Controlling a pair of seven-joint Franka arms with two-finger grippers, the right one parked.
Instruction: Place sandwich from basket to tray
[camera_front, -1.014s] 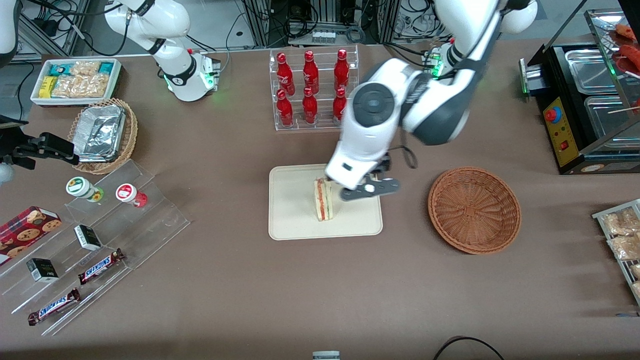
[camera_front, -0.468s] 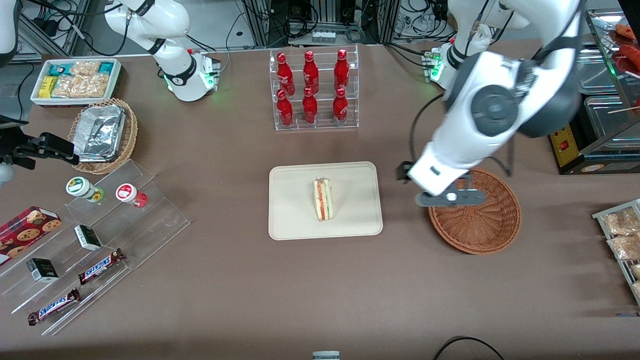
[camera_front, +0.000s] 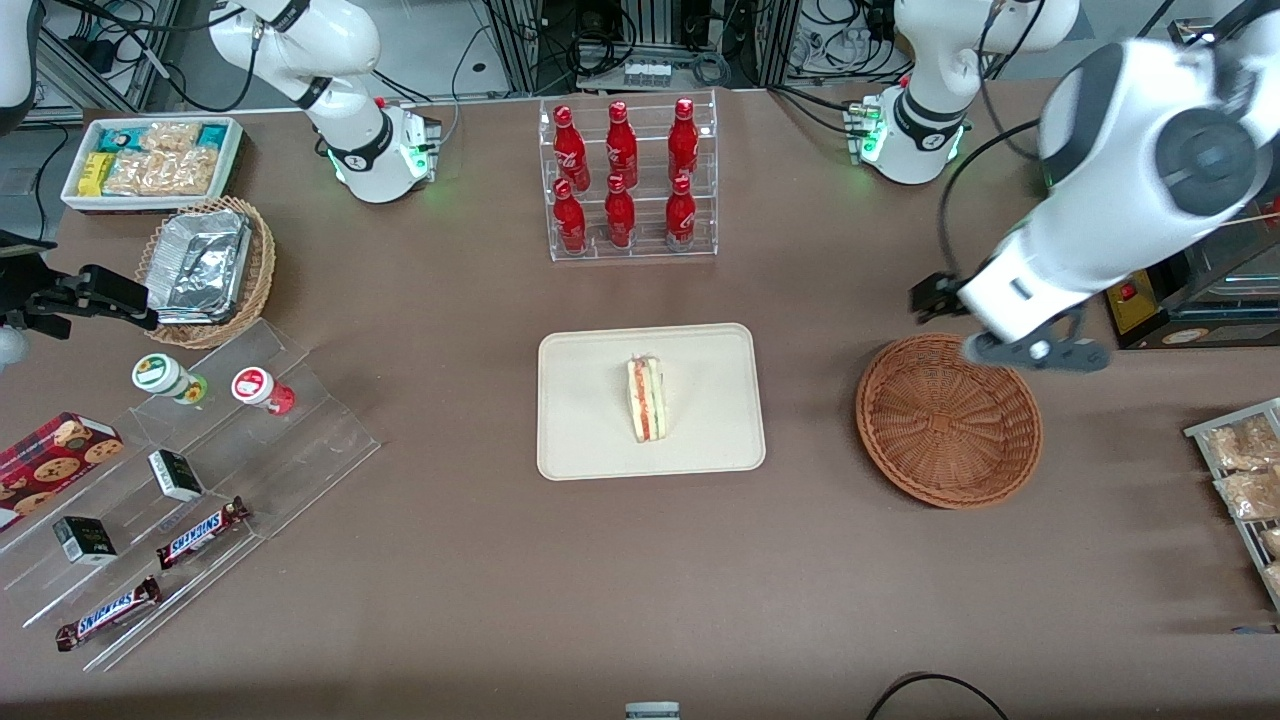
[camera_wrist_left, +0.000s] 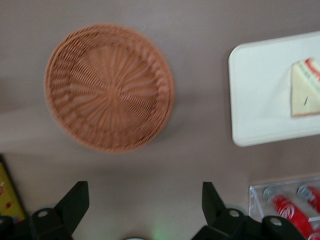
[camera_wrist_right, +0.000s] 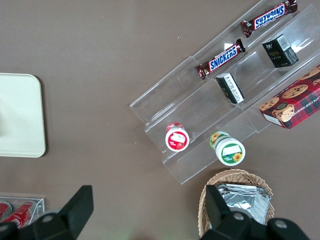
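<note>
Whereas one second ago the gripper (camera_front: 1035, 350) stood at the sandwich (camera_front: 647, 399) on the tray (camera_front: 590, 440), the front view now shows it withdrawn above the basket (camera_front: 948, 420) rim farthest from the camera; the sandwich rests alone on the tray. From the left wrist, the fingers (camera_wrist_left: 75, 202) stand wide and empty, the basket (camera_wrist_left: 109, 87) bare, the sandwich (camera_wrist_left: 305, 89) on the tray (camera_wrist_left: 257, 95). Placement appears complete.

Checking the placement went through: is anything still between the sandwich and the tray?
Nothing visible: the sandwich already lies on the tray. The basket is empty, and the gripper, jaws open, hangs above its rim.
</note>
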